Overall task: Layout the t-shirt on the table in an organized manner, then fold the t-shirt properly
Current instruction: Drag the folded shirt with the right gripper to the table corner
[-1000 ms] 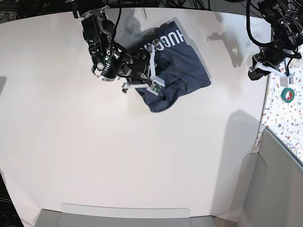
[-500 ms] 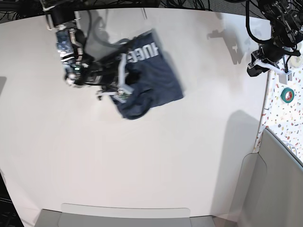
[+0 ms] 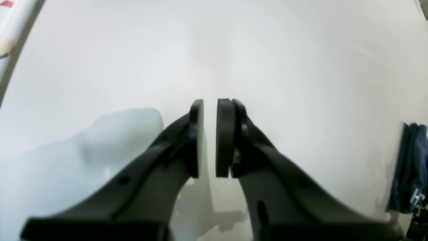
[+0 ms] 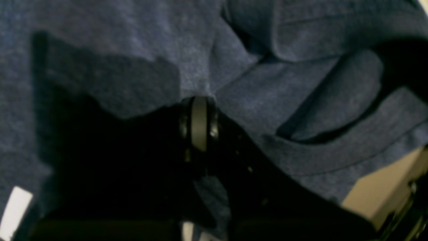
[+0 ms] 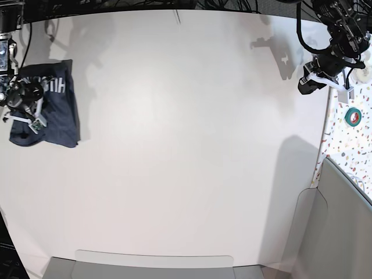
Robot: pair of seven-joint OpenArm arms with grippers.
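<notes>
The dark navy t-shirt [image 5: 58, 116] lies bunched at the far left edge of the white table [image 5: 186, 145], white letters showing near its top. My right gripper [image 5: 32, 116] sits on the shirt's left part. Up close, the right gripper [image 4: 199, 103] is shut with folds of the t-shirt [image 4: 284, 100] pinched around it. My left gripper [image 5: 307, 86] hangs over the table's far right corner. Seen from its wrist, the left gripper [image 3: 209, 110] has a narrow gap between the pads and nothing in it. A strip of the t-shirt [image 3: 409, 167] shows far off at that view's right edge.
A green tape roll [image 5: 352, 116] lies on the speckled surface [image 5: 349, 145] beyond the table's right edge. A grey panel [image 5: 343, 221] stands at the lower right. The shirt lies close to the table's left rim.
My right gripper has dragged the t-shirt from the top middle of the table across to the far left edge. The left arm has stayed almost still at the right corner.
</notes>
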